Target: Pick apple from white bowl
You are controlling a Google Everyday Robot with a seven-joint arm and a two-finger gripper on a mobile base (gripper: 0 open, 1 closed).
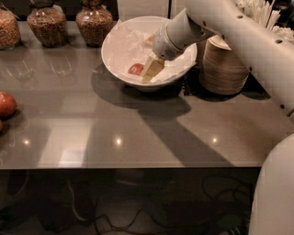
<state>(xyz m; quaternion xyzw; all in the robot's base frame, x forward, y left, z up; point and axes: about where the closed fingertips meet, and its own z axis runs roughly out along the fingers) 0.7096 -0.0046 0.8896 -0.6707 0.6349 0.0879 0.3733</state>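
The white bowl [115,55] stands at the back middle of the grey table, lined with crumpled white paper. The small red-orange apple [136,69] lies low in the bowl, left of centre. My gripper [149,71] reaches down into the bowl from the upper right. Its tan tip sits right beside the apple on the apple's right side, and I cannot tell whether it touches. The white arm crosses over the bowl's right rim and hides part of the bowl's inside.
A stack of beige paper bowls [223,66] stands just right of the white bowl. Three jars [94,23] of dry goods line the back left. A larger dark red fruit [7,104] lies at the left edge. White utensils [262,13] stand at the back right.
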